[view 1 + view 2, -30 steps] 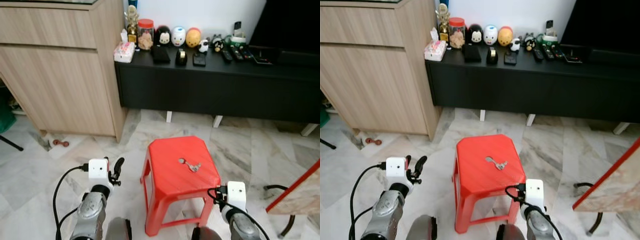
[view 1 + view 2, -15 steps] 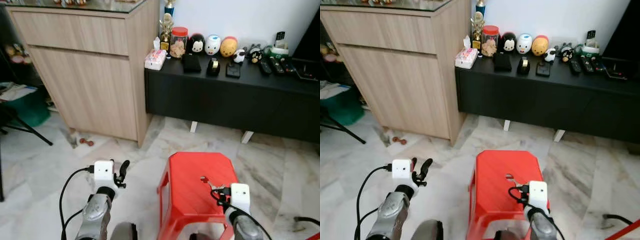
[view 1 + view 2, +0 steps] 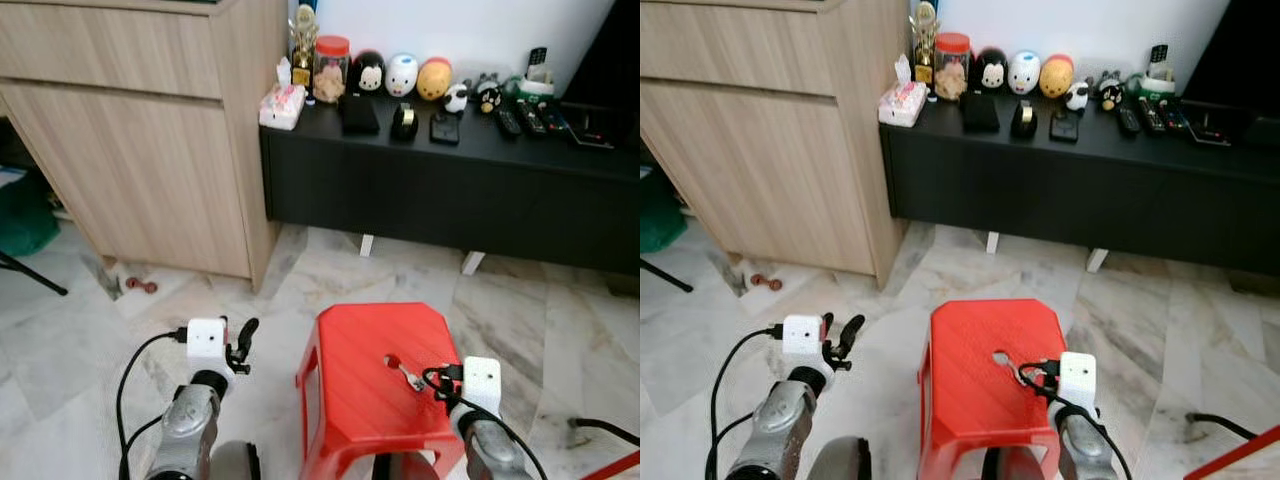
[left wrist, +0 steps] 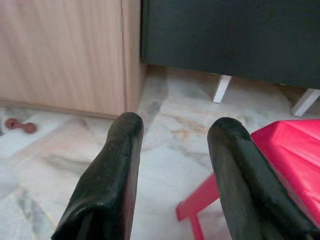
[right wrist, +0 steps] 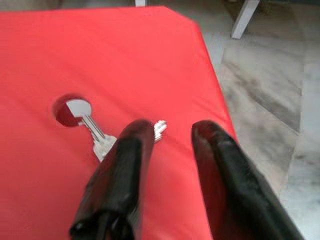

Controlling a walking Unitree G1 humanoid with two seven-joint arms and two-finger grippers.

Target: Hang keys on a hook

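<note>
In the lower centre of the left eye view, a red plastic stool [image 3: 370, 380] stands on the marble floor [image 3: 90, 330], and the keys [image 3: 408, 377] lie flat on its seat just beside a small round hole [image 5: 70, 109]. The right gripper [image 5: 170, 131] hovers low over the seat, its jaws parted and empty, one finger above the key blades. At lower left, the left gripper [image 4: 175, 135] is held off the stool's side above the floor, jaws open and empty. Across the upper frame, a black table [image 3: 450, 170] carries figurines, a jar and remotes, next to a wooden cabinet [image 3: 140, 130] at upper left.
</note>
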